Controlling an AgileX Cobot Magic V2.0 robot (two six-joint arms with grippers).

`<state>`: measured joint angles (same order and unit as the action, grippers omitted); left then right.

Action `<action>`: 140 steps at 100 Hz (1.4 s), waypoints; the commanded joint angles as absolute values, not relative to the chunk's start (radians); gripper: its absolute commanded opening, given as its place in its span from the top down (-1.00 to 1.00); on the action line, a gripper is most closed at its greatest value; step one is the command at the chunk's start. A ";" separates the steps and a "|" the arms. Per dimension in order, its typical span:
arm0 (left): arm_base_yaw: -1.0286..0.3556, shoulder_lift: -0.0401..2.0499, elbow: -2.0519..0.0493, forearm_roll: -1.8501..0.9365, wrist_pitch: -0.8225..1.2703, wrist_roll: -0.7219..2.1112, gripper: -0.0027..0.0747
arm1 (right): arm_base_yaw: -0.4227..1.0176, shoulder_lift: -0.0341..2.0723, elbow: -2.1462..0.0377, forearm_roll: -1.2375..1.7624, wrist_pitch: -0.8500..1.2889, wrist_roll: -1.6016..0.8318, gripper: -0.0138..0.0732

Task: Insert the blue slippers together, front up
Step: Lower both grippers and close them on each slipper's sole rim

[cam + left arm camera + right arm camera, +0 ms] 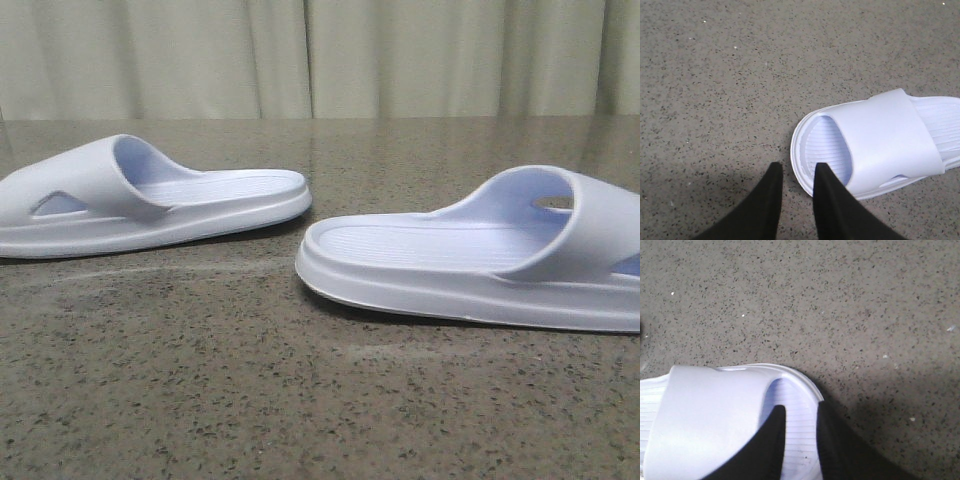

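Note:
Two pale blue-white foam slippers lie sole-down on the speckled stone table, apart from each other. In the front view the left slipper (150,200) has its strap at the left, and the right slipper (470,260) has its strap at the right; their heels face the middle. Neither gripper shows in the front view. In the left wrist view my left gripper (797,167) is open and empty above the table, one finger over the toe rim of the left slipper (885,140). In the right wrist view my right gripper (801,410) is open, fingers over the toe end of the right slipper (710,415).
The speckled grey-brown stone table (300,400) stretches all around the slippers. A pale curtain (320,50) hangs behind the table's far edge. Nothing else is in view.

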<state>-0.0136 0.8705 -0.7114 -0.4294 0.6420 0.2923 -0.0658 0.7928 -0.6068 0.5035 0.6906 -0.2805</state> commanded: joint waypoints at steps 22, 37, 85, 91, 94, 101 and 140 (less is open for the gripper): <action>-0.020 0.909 -0.747 -0.491 0.603 0.321 0.12 | -0.078 0.817 -0.642 0.495 0.689 -0.296 0.20; -0.020 0.935 -0.747 -0.512 0.603 0.335 0.12 | -0.108 0.865 -0.642 0.495 0.708 -0.318 0.13; -0.020 1.015 -0.747 -0.632 0.603 0.431 0.12 | -0.153 1.025 -0.644 0.640 0.765 -0.503 0.09; -0.020 1.015 -0.747 -0.632 0.603 0.432 0.12 | -0.153 1.047 -0.644 0.666 0.765 -0.518 0.09; -0.020 1.015 -0.747 -0.632 0.603 0.432 0.12 | -0.153 1.056 -0.644 0.670 0.765 -0.520 0.09; -0.020 1.015 -0.747 -0.632 0.603 0.432 0.12 | -0.153 1.075 -0.644 0.681 0.769 -0.537 0.09; -0.020 1.015 -0.747 -0.632 0.603 0.434 0.12 | -0.181 1.114 -0.649 0.729 0.794 -0.586 0.65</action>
<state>-0.0136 1.0228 -0.7114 -0.5971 0.6428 0.4301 -0.1720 1.1207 -0.6148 0.7042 0.7922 -0.5670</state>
